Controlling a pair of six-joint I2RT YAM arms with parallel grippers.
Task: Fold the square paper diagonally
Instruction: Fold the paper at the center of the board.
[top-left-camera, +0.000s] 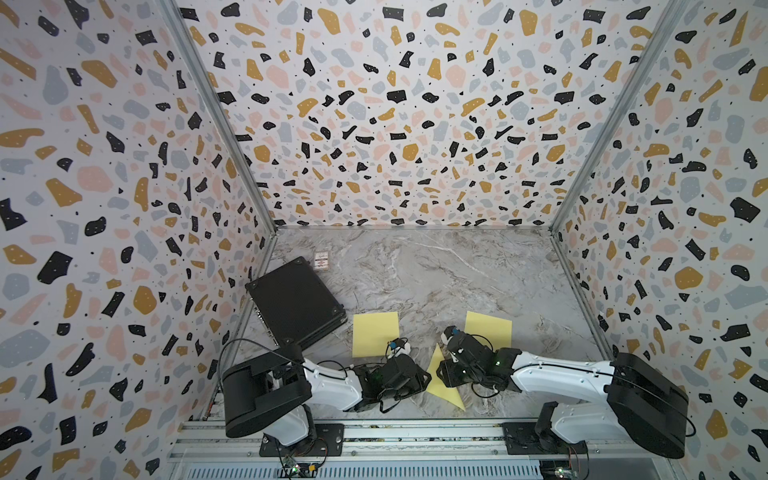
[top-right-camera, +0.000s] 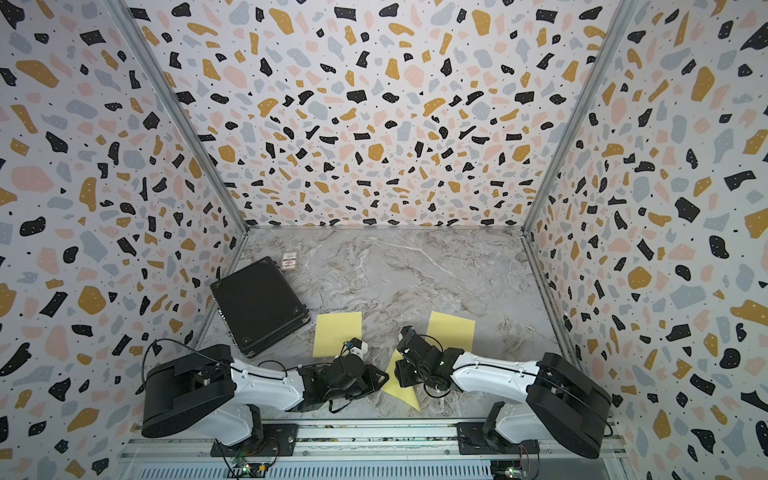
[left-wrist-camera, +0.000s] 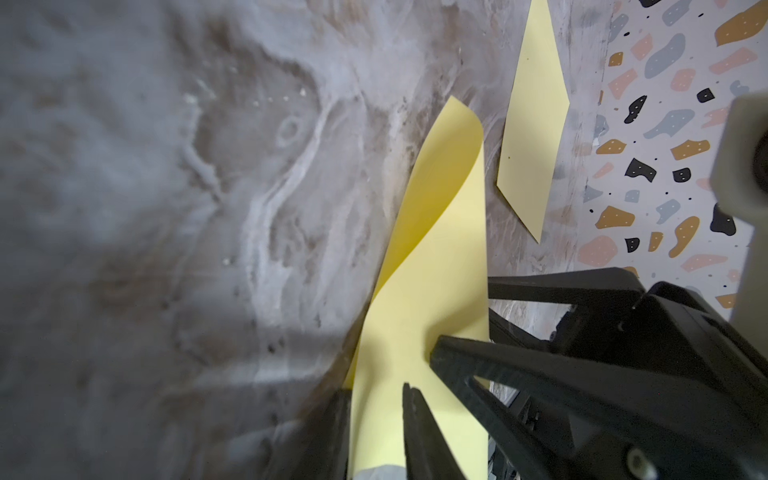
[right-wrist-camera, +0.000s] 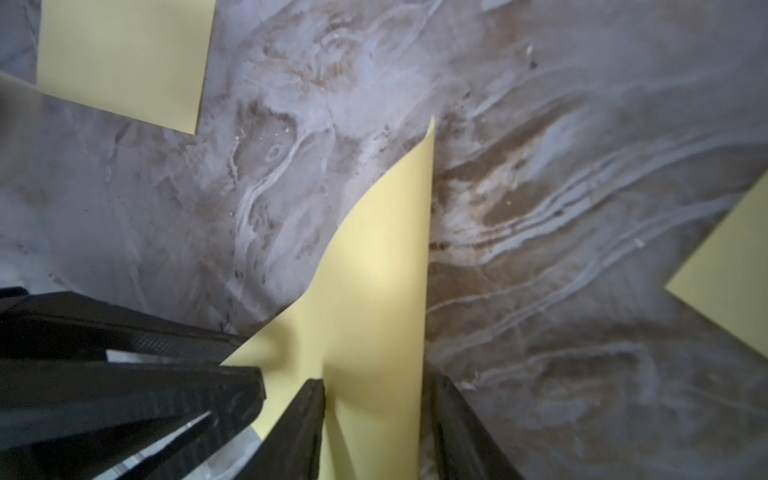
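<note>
Between the two arms, near the front edge of the tabletop (top-left-camera: 415, 270), the square paper (top-left-camera: 441, 388) lies partly lifted: a yellow sheet with one flap curling up off the marble. Both wrist views show it bowing in a smooth arc with no crease, so it looks thin, light and limp, and likely to slide on the polished surface if pushed flat. It should be taken at a corner or edge, where a thin lip can be pinched; the middle gives nothing to hold.

The left gripper (left-wrist-camera: 376, 409) has the sheet running between its jaws, which stand slightly apart; whether they press the paper I cannot tell. The right gripper (right-wrist-camera: 378, 411) straddles the raised flap, its jaws plainly spread with the paper loose between them.

Two more yellow sheets lie flat just beyond: one far-left (top-left-camera: 375, 334), one far-right (top-left-camera: 488, 330), each close to a gripper, so a sweeping fold could snag them. A black case (top-left-camera: 296, 305) sits by the left wall, with a small card box (top-left-camera: 322, 262) behind it. Middle and far right of the tabletop offer open room; the near edge, by the rail, is tight.
</note>
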